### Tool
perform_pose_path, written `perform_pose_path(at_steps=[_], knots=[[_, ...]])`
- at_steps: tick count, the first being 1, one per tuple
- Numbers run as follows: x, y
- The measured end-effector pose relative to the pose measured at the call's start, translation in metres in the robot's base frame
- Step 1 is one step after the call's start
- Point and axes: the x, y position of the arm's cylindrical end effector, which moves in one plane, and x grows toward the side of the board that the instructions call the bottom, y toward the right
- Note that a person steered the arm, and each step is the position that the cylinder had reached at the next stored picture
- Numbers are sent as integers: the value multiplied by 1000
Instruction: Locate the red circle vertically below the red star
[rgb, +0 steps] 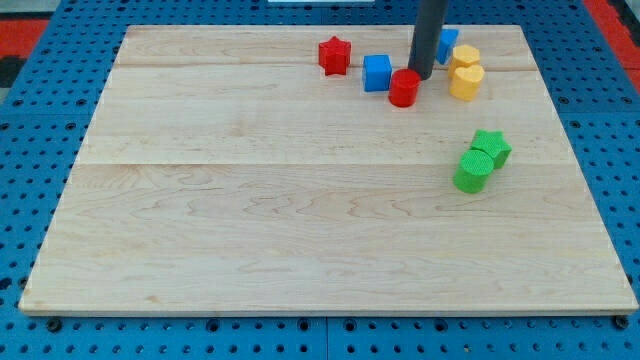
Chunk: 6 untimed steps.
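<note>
The red circle (404, 88) lies near the view's top, right of centre. The red star (334, 55) lies up and to the left of it. A blue cube (377, 72) sits between them, touching the red circle's left side. My tip (421, 76) stands just at the red circle's upper right edge, touching or nearly touching it. The rod rises out of the view's top.
A second blue block (446, 43) shows partly behind the rod. Two yellow blocks (466, 73) sit right of the rod. A green star (491, 146) and a green cylinder (472, 171) touch at the right. The wooden board (250, 220) lies on a blue pegboard.
</note>
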Motion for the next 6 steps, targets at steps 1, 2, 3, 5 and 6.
perform_pose_path(at_steps=[1, 2, 3, 5, 6], knots=[[28, -5], [38, -46], [44, -66], [44, -77], [45, -84]])
